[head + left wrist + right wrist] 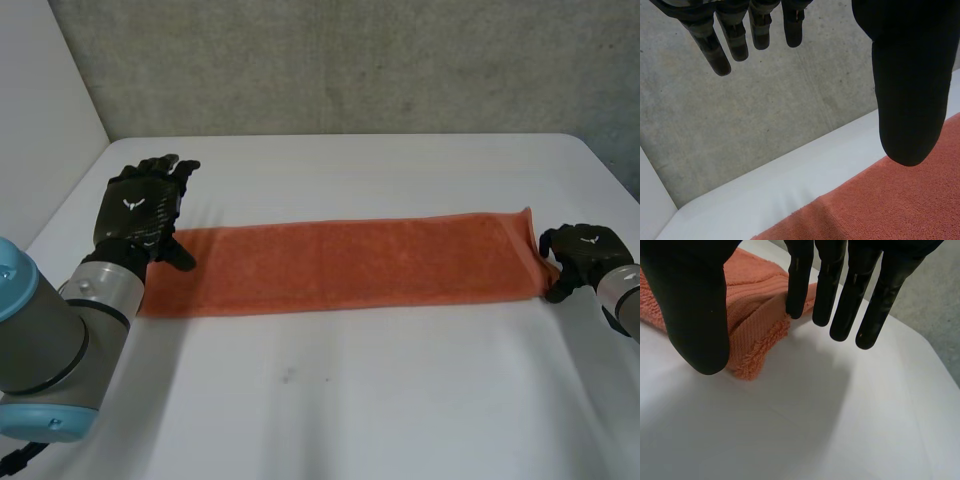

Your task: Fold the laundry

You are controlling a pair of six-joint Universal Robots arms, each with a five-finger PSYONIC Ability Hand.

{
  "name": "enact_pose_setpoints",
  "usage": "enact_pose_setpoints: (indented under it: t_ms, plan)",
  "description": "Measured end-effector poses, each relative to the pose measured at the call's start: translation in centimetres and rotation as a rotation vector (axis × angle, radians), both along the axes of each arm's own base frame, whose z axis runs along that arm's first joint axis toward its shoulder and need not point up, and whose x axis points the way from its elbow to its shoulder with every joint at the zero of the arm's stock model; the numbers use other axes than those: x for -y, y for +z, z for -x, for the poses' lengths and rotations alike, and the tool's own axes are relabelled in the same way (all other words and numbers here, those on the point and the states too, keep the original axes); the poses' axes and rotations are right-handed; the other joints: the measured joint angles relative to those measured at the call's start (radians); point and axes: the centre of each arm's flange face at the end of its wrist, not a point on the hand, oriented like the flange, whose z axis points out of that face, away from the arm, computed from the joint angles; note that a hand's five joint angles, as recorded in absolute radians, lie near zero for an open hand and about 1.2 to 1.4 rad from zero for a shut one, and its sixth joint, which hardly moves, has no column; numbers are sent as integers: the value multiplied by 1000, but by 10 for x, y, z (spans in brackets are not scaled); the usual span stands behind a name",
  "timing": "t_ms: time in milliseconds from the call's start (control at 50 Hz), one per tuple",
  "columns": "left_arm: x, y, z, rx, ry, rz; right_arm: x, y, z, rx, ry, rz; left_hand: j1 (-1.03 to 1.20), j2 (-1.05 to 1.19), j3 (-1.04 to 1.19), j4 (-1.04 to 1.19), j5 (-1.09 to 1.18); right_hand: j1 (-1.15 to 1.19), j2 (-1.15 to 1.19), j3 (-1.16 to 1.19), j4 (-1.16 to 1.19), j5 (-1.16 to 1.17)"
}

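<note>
An orange towel [340, 265], folded into a long strip, lies flat across the white table [350, 400]. My left hand [140, 210] hovers at the towel's left end with fingers [722, 55] straight and spread, open; its thumb [907, 100] hangs just over the orange towel [900, 200]. My right hand [585, 255] is at the towel's right short edge. There its thumb [695, 315] stands on one side of the towel's raised end [755, 305] and its fingers [799, 285] on the other, one fingertip touching the fringe. A gap remains between them, so this hand is open.
A concrete wall [350, 60] rises behind the table's far edge and a white panel [40, 100] stands at the left. The table's right corner [600, 150] is rounded, close to my right hand. Bare table lies in front of the towel.
</note>
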Motion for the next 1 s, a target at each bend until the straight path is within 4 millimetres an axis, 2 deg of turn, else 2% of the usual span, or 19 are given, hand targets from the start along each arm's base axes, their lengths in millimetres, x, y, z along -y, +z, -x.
enact_pose_setpoints:
  t_ms: [120, 180, 240, 420, 440, 480, 560, 620, 680, 760, 780, 800, 820, 840, 860, 880, 900, 960, 1000]
  plan:
    - [0, 0, 0, 1, 0, 0, 9, -8, 2, 11, -18, -4, 0, 0, 0, 0, 0, 322, 425, 428, 424, 386]
    - [0, 0, 0, 0, 1, 0, 14, -5, 6, 7, -47, 11, 0, 0, 0, 0, 0, 387, 521, 519, 527, 487]
    - [0, 0, 0, 0, 1, 0, 19, 1, 12, 1, -93, 30, 0, 0, 0, 0, 0, 387, 523, 524, 535, 488]
    - [0, 0, 0, 0, 1, 1, 34, 29, 58, -42, -290, 108, 0, 0, 0, 0, 0, 387, 523, 524, 535, 493]
    - [0, 0, 0, 0, 1, 1, 39, 41, 80, -58, -355, 138, 0, -1, 0, 0, 0, 387, 523, 524, 535, 498]
    - [0, 0, 0, 0, 1, 1, 42, 50, 95, -70, -392, 161, 0, -1, 0, 0, 0, 387, 523, 526, 535, 503]
    - [0, 0, 0, 0, 0, 1, 45, 64, 108, -94, -420, 198, 0, -1, 0, 0, 0, 387, 523, 527, 535, 504]
    - [0, 0, 0, 0, 0, 1, 45, 73, 107, -106, -413, 221, 0, -1, 0, 0, 0, 387, 523, 527, 535, 504]
    - [-1, 0, 0, 0, 0, 1, 44, 85, 89, -104, -370, 254, 0, -1, 0, 0, 0, 387, 523, 527, 535, 505]
    - [-1, 0, 1, -1, 0, 1, 35, 108, 32, -78, -235, 322, 0, -1, 0, 0, 0, 387, 523, 527, 535, 514]
    - [-1, 1, 1, -1, 1, 1, 28, 118, 2, -61, -164, 351, 0, -1, 0, 0, 0, 387, 523, 527, 535, 515]
    - [-1, 1, 1, -1, 1, 2, 25, 122, -12, -52, -131, 363, 0, -1, 0, 0, 0, 387, 523, 527, 535, 515]
    - [-1, 1, 0, -1, 2, 2, 17, 128, -36, -35, -71, 383, 0, -1, 0, 0, 0, 387, 523, 527, 535, 515]
    - [-1, 1, 0, -1, 2, 2, 17, 128, -36, -35, -71, 383, 0, -1, 0, 0, 0, 387, 523, 527, 535, 515]
    - [-1, 1, 0, -2, 2, 3, 11, 131, -53, -23, -27, 394, 0, -1, 0, 0, 0, 387, 523, 527, 535, 515]
    - [-1, 2, 0, -3, 4, 4, -5, 137, -93, 7, 78, 416, 0, -1, 0, 0, 0, 387, 523, 527, 535, 515]
    - [-1, 2, 0, -3, 4, 4, -5, 137, -93, 7, 78, 416, 0, -1, 0, 0, 0, 387, 523, 527, 535, 515]
    - [0, 3, 0, -4, 7, 8, -39, 137, -161, 60, 273, 425, 0, -1, 0, 0, 0, 387, 523, 528, 536, 522]
    - [0, 3, -1, -5, 9, 9, -56, 131, -188, 78, 357, 416, 0, -1, 0, 0, 0, 387, 523, 528, 537, 522]
